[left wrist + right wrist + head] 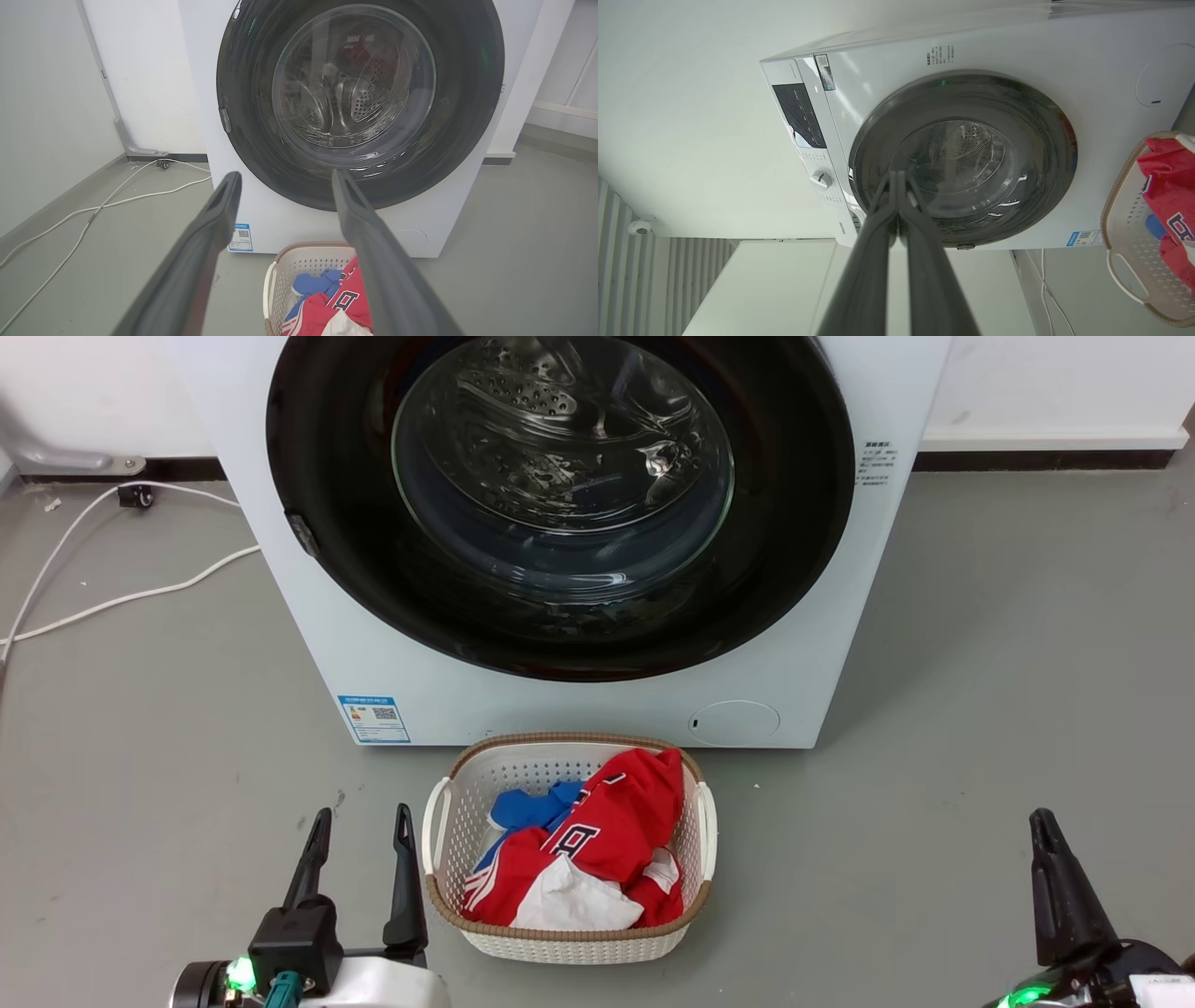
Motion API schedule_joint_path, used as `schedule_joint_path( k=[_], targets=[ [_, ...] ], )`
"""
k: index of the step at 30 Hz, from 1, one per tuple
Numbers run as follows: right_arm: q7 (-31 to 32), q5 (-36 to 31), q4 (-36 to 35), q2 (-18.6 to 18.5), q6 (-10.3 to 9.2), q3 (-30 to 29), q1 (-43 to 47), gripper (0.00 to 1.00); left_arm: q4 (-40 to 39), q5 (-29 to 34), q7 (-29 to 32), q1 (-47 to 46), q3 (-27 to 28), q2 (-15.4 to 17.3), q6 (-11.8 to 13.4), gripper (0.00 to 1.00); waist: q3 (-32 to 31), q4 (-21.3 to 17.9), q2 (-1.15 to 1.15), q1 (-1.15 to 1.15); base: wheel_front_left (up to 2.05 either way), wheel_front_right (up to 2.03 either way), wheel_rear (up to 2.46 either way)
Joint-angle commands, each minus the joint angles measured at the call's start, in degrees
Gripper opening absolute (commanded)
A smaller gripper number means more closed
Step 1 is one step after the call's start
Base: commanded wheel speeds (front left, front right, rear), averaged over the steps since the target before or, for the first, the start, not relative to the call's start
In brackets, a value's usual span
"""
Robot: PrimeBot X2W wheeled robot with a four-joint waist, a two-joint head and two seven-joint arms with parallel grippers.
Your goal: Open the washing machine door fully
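The white washing machine stands straight ahead on the floor. Its washing machine door, a glossy black disc with a clear glass bowl, lies flush against the front, and a small latch sits on its left rim. My left gripper is open and empty, low at the left and well short of the machine; in the left wrist view the left gripper points at the door. My right gripper is shut on nothing at the lower right. In the rotated right wrist view its fingertips meet before the door.
A white laundry basket with red, blue and white clothes sits on the grey floor right below the door, between my grippers. White cables trail across the floor to the left of the machine. A wall runs behind it.
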Motion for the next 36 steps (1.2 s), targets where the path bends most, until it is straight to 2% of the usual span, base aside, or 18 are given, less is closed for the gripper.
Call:
schedule_joint_path(
  k=[1, 11, 15, 25, 36],
  targets=[
    [2.21, -0.19, 0.07, -0.06, 0.01, -0.99, 0.56, 0.0, -0.26, 0.18, -0.16, 0.19, 0.17, 0.0, 0.29, 1.0, 0.15, 0.15, 0.0, 0.0, 0.0, 0.0, 0.0],
    [4.46, -3.25, 1.81, 0.27, 0.01, -4.12, -2.42, 0.0, -0.86, 0.83, -0.16, -1.05, 0.06, 0.0, 0.43, 1.0, 1.82, 1.11, 0.0, 0.0, 0.0, 0.0, 0.0],
    [4.68, -4.73, 4.34, -0.67, 0.01, -7.14, -7.56, 0.0, -1.45, 1.27, -0.16, -2.33, -0.22, 0.0, 0.64, 1.0, 3.91, 1.76, 0.0, 0.0, 0.0, 0.0, 0.0],
    [8.05, -5.02, 15.64, -9.21, 0.01, -13.48, -29.56, 0.0, -3.05, 1.54, -0.15, -8.21, -1.32, 0.0, 0.23, 1.0, 13.9, 4.01, 0.0, 0.0, 0.0, 0.0, 0.0],
    [15.36, -9.01, 26.35, -18.68, 0.01, -9.51, -50.96, 0.0, -4.65, 0.67, -0.16, -14.54, -3.36, -0.01, 1.16, 1.0, 23.77, 7.29, 0.0, 0.0, 0.0, 0.0, 0.0]
  ],
)
